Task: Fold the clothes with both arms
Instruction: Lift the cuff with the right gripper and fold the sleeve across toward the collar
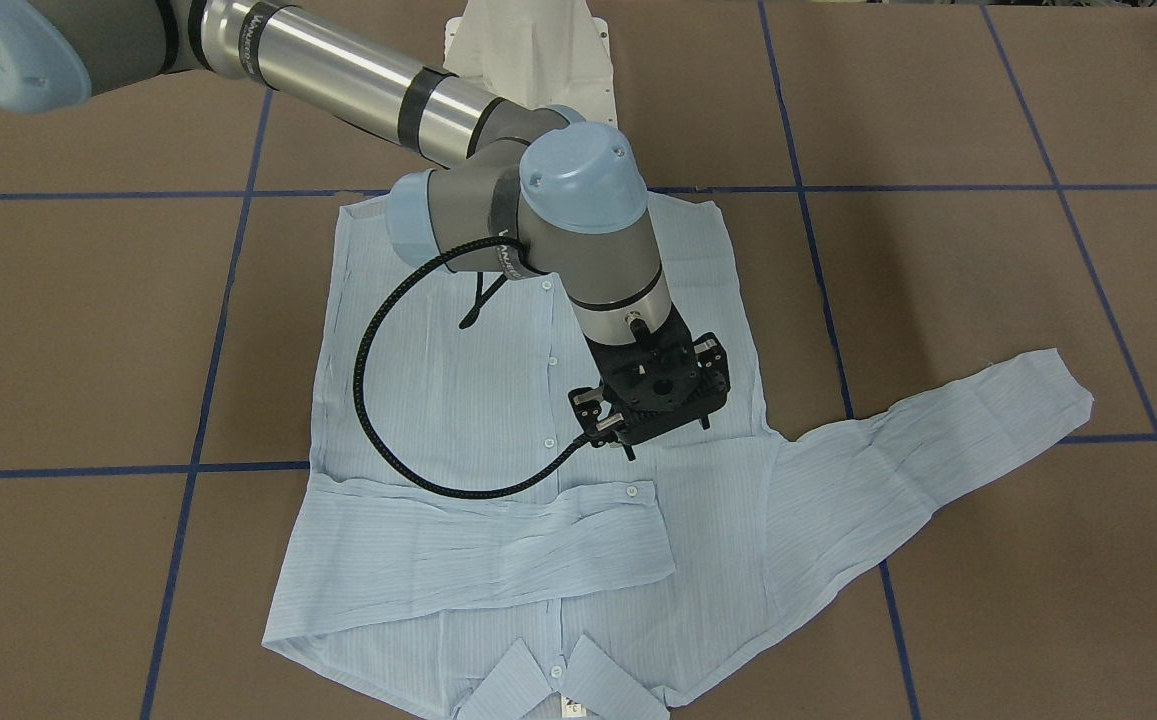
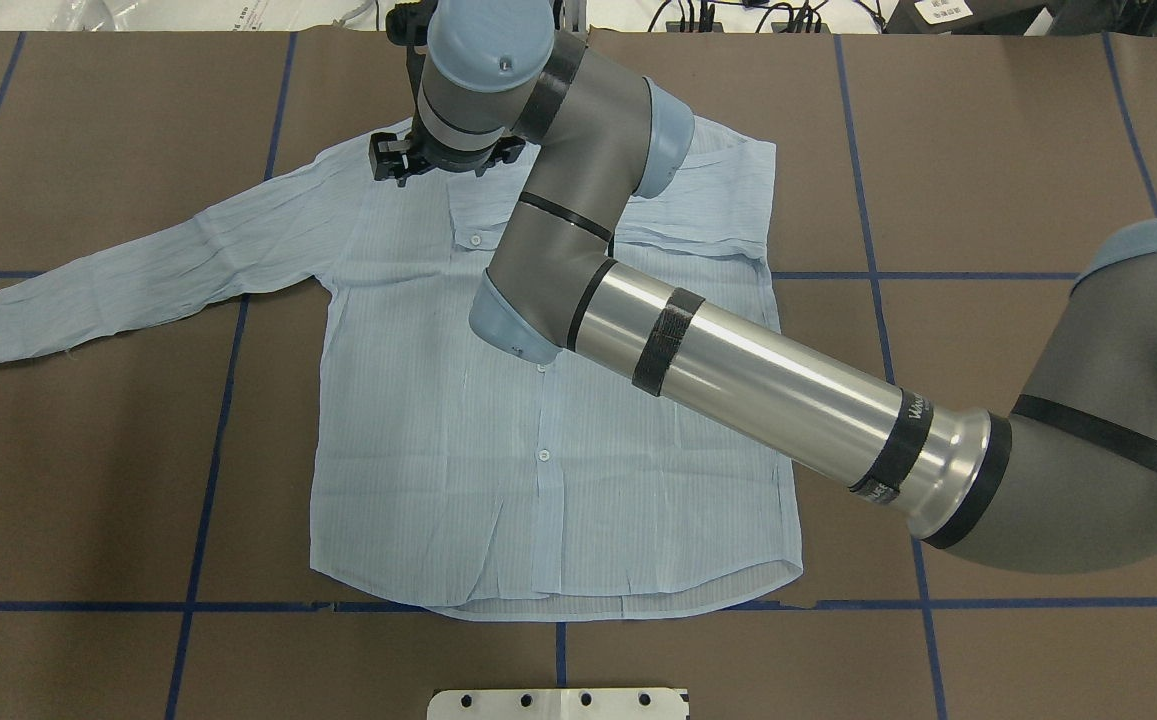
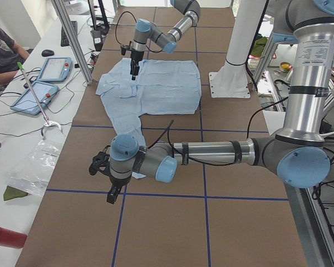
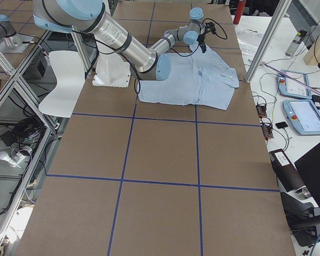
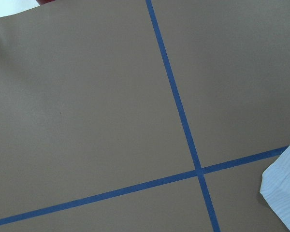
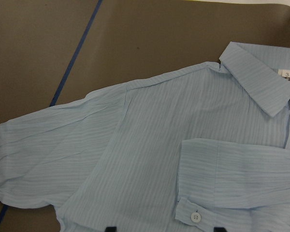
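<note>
Brown table gridded with blue tape lines, pale-blue shirt lying flat on it, one sleeve spread sideways, white pedestal base at the robot's edge.

Robotics lab, tape-gridded table, teach pendants

Pale-blue, finely striped shirt

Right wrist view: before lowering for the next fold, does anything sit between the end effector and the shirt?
Nothing visible: the thin pale-blue striped button-up shirt lies uncovered directly below the right end effector.
</note>
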Available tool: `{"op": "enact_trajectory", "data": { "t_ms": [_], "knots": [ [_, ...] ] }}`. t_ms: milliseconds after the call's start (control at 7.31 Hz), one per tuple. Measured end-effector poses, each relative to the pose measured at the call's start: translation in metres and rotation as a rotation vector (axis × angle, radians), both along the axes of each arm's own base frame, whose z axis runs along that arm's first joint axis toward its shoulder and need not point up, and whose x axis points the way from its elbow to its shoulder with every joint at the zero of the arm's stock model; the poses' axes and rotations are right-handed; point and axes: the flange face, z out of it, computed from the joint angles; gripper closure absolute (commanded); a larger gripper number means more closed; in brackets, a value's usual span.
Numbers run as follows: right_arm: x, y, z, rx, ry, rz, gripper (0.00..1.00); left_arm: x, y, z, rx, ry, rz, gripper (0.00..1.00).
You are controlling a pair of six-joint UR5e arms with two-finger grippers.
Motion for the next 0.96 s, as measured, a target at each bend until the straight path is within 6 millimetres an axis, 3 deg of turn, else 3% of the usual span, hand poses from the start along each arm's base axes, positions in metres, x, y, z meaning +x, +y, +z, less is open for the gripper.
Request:
{"op": "enact_trajectory", "data": {
  "t_ms": [273,410,684,957],
  "knots": [
    [0.009,-0.001,-0.004,-0.038,0.031,0.006,0.0,0.006,0.002,-0.007,-0.032,0.044,-0.113,0.0],
    [0.023,0.0,-0.009,-0.07,0.054,0.001,0.0,0.021,0.01,-0.004,-0.045,0.084,-0.172,0.01],
    [0.068,0.0,-0.01,-0.154,0.11,-0.009,0.0,0.064,0.039,0.006,-0.096,0.189,-0.275,0.02],
    [0.13,0.005,0.017,-0.206,0.176,-0.018,0.0,0.115,0.068,0.008,-0.178,0.266,-0.37,0.06]
  ]
}}
